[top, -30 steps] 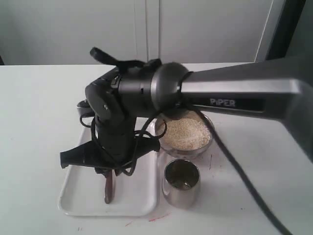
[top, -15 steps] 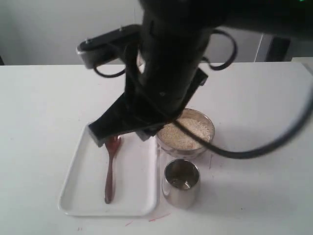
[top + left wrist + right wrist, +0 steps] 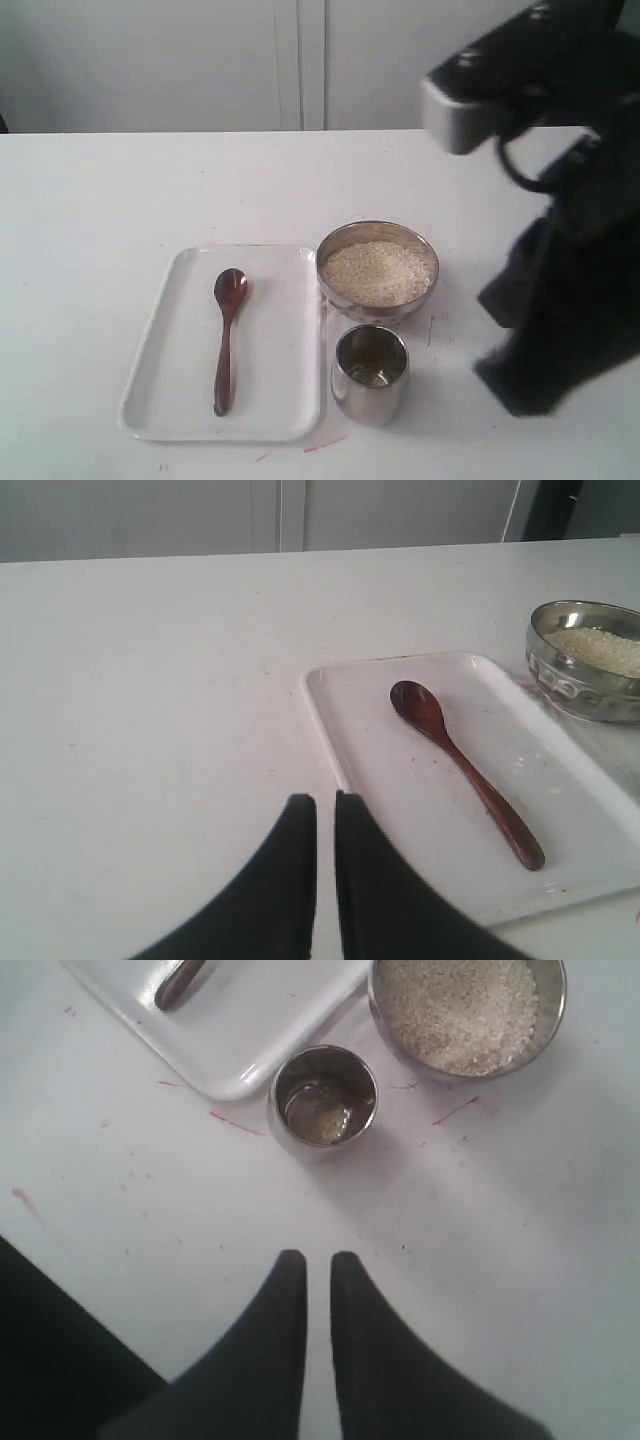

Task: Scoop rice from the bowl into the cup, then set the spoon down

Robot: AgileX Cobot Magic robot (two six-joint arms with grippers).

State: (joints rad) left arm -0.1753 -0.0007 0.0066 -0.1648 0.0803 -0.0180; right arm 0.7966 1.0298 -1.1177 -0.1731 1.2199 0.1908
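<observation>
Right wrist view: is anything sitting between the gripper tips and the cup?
No object. Between the right gripper and the cup lies only bare white table, as the right wrist view shows.

Spoon on tray; cup before bowl, perhaps touching

Left gripper: jaws drawn nearly together, only a thin slit seen between; nothing gripped.
Right gripper: jaws likewise nearly together; nothing gripped.
Right arm: seen blurred, raised at the exterior view's right.
</observation>
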